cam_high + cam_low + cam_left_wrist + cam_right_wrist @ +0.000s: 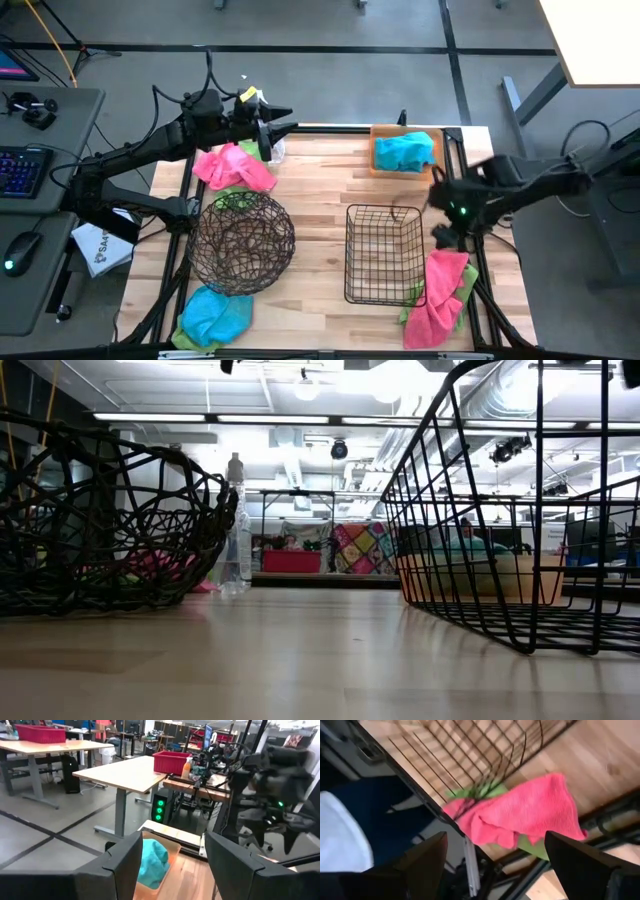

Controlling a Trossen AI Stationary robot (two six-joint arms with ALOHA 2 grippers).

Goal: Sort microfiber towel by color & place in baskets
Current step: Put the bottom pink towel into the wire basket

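Note:
My left gripper [288,128] [170,865] is open, held above the table's far edge, left of the orange tray [376,150] [172,851]. A turquoise towel [405,151] [151,862] lies in that tray. A pink towel [232,166] lies over a green one at the far left. Another turquoise towel [216,316] on green lies at the near left. My right gripper [443,237] [495,855] is open above a pink towel [440,292] [525,817], which lies on a green one [532,846] at the table's right edge beside the square black basket [383,252] [470,750].
The round dark wire bowl [240,240] [100,520] stands left of the square basket [520,510]. A clear spray bottle [235,530] stands at the far edge near my left gripper. Bare wood lies between bowl and basket and toward the near edge.

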